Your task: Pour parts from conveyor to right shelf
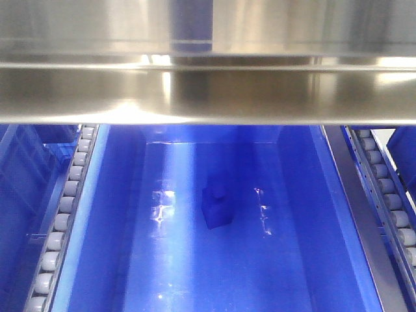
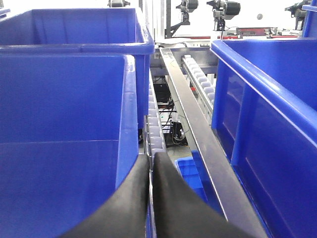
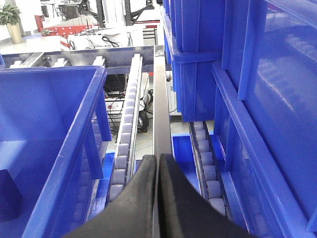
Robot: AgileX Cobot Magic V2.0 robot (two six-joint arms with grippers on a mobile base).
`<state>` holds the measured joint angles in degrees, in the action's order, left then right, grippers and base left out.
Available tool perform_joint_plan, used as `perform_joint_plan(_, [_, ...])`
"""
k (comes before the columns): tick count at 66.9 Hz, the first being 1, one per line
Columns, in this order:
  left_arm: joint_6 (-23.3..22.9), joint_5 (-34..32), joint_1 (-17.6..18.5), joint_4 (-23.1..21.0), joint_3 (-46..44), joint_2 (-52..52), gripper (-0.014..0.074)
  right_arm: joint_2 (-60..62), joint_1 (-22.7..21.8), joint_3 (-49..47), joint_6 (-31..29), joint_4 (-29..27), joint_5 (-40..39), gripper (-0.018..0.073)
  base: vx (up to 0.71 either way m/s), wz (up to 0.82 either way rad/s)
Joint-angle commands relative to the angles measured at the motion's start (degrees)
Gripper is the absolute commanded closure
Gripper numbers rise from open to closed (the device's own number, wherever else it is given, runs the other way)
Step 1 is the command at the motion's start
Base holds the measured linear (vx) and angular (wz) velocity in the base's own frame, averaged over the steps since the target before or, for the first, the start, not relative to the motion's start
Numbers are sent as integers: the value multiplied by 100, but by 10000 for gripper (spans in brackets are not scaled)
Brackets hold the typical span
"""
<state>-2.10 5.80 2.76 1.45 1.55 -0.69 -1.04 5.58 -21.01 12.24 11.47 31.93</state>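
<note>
A blue part (image 1: 218, 207) with a small knob on top rests on the floor of a deep-blue bin (image 1: 117, 214) on the conveyor, below a shiny steel beam. In the left wrist view my left gripper (image 2: 151, 157) is shut with nothing in it, above the gap between two blue bins (image 2: 64, 124). My right gripper (image 3: 157, 156) is also shut and empty, over a steel rail (image 3: 160, 99) beside a roller lane (image 3: 126, 129). A dark shape (image 3: 7, 196) lies low in the bin to its left; I cannot tell what it is. The conveyor is in view.
Grey roller lanes (image 1: 62, 221) run along both sides of the bin. Tall blue bins (image 3: 267, 99) stand close on the right of the right gripper, and another bin wall (image 2: 267, 114) flanks the left gripper. A small blue tray (image 2: 188, 173) lies lower down.
</note>
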Motion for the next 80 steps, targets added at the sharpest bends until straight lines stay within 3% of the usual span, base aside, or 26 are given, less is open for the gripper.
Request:
perform_joint_plan(1, [-44, -451, 32, -35, -111, -69, 603, -75, -29, -127, -39, 66, -386, 568, 0, 0])
perform_joint_plan(16, [-44, -451, 32, -35, -111, -69, 603, -49, -105, 30, -247, 79, -628, 568, 0, 0])
perform_joint_plan(31, [-44, -451, 32, -35, -111, -69, 603, 234, -678, 592, -1599, -1349, -1188, 568, 0, 0])
perform_joint_plan(38, [-44, -451, 32, -35, -111, -69, 603, 242, -995, 742, -1855, -1575, -1201, 568, 0, 0])
perform_joint_plan(50, [-44, -451, 32, -35, -111, -69, 603, 242, -1033, 1133, -1773, -1508, -1653, 568, 0, 0])
perform_joint_plan(62, [-44, -451, 32, -35, -111, -69, 603, 242, -1033, 1766, -1319, -1465, -2646, 568, 0, 0])
perform_joint_plan(73, [-44, -451, 32, -35, -111, -69, 603, 242, -1033, 2326, -332, -854, -3423, 568, 0, 0])
perform_joint_plan(80, [-44, -451, 32, -35, -111, -69, 603, 242, -1033, 2310, -263, -532, -3331, 568, 0, 0])
